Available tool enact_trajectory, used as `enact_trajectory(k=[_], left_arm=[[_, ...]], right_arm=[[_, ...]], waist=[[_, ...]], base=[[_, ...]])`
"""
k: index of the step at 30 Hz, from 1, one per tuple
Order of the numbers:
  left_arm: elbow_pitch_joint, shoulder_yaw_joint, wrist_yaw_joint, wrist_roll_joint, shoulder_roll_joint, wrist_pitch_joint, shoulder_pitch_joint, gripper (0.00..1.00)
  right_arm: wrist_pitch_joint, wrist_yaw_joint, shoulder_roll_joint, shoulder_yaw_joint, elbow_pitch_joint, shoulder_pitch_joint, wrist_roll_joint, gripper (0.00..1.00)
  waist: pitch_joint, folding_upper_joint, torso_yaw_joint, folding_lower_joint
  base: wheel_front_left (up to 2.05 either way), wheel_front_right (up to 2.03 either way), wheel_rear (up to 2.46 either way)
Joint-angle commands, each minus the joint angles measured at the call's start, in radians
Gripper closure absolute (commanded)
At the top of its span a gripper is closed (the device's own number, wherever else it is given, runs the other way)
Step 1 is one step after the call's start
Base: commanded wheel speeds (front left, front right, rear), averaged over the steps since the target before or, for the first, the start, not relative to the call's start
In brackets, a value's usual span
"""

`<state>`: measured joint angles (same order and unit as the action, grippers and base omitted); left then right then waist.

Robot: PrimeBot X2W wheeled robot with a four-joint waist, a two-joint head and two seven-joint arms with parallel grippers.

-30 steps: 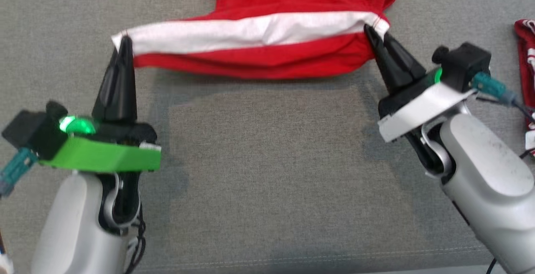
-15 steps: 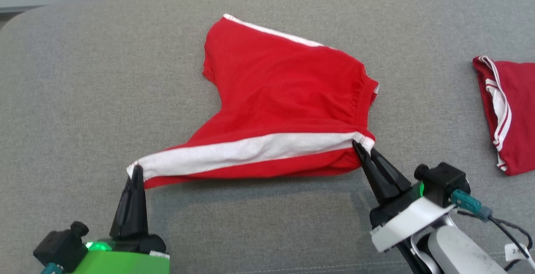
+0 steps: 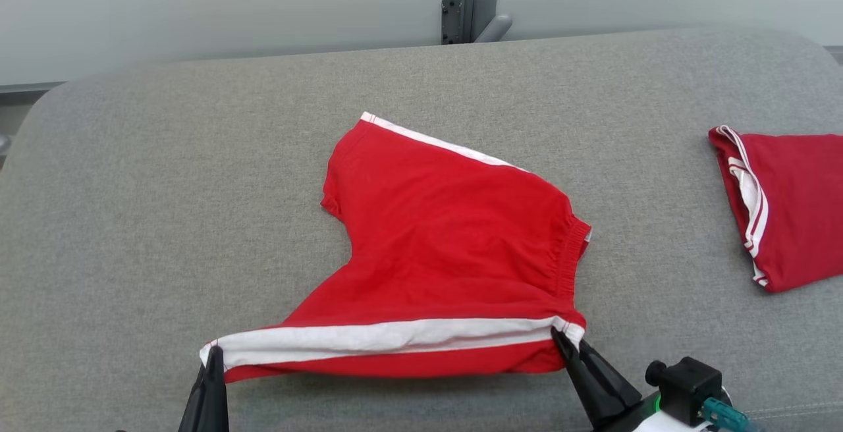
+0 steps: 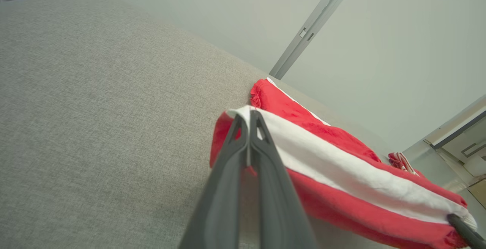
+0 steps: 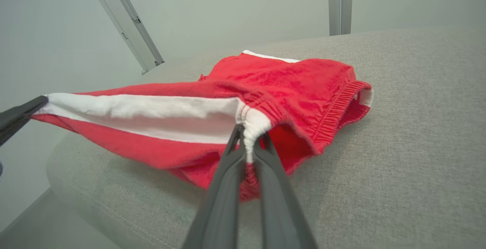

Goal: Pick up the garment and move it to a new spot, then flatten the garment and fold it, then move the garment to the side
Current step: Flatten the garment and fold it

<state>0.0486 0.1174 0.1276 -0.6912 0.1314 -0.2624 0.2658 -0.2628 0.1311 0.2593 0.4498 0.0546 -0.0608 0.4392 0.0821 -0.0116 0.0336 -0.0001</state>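
Red cotton shorts with a white side stripe lie spread on the grey woven-fabric table, with the near striped edge lifted taut. The left claw is pressed together on the leg-hem corner, and the right claw pinches the waistband corner. Both grips look thin. Uneven pulling could slip one free, or bunch the far leg into wrinkles before flattening. A second folded red garment lies well apart.

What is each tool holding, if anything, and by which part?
Both hold the red shorts: the left tool pinches the leg-hem end of the white side stripe, the right tool its waistband end.
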Motion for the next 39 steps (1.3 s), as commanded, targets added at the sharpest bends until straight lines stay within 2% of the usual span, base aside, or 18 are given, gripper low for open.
enact_trajectory(k=[1,11,16,21,31,39], left_arm=[[0.001,-0.001,0.004,-0.004,0.007,-0.002,0.01,1.0],[-0.066,0.058,0.004,0.002,0.052,-0.002,-0.131,1.0],[-0.141,0.085,0.004,0.002,0.08,-0.003,-0.279,1.0],[-0.26,0.131,0.004,0.003,0.099,-0.002,-0.464,1.0],[-0.559,0.241,0.004,-0.002,0.125,0.001,-0.83,1.0],[-0.783,0.3,0.004,-0.011,0.129,-0.002,-1.044,1.0]], right_arm=[[-0.003,-0.001,-0.004,0.008,-0.003,-0.012,0.014,1.0],[-0.003,-0.001,-0.029,0.027,0.044,0.033,0.046,1.0],[-0.003,-0.001,-0.05,0.004,0.074,0.074,0.062,1.0],[-0.003,-0.001,-0.096,-0.029,0.111,0.13,0.075,1.0],[-0.003,-0.001,-0.196,-0.113,0.218,0.276,0.065,1.0],[-0.003,-0.001,-0.208,-0.113,0.267,0.397,0.111,1.0]], waist=[[-0.009,0.0116,-0.007,0.0001],[-0.015,0.0116,-0.027,0.0001],[0.002,0.0116,-0.046,0.0001],[0.054,0.0116,-0.078,0.0001],[0.227,0.0116,-0.17,0.0001],[0.337,0.0116,-0.214,0.0001]], base=[[0.0,0.0,0.0],[0.0,0.0,0.0],[0.0,0.0,0.0],[0.0,0.0,0.0],[0.0,0.0,0.0],[0.0,0.0,0.0]])
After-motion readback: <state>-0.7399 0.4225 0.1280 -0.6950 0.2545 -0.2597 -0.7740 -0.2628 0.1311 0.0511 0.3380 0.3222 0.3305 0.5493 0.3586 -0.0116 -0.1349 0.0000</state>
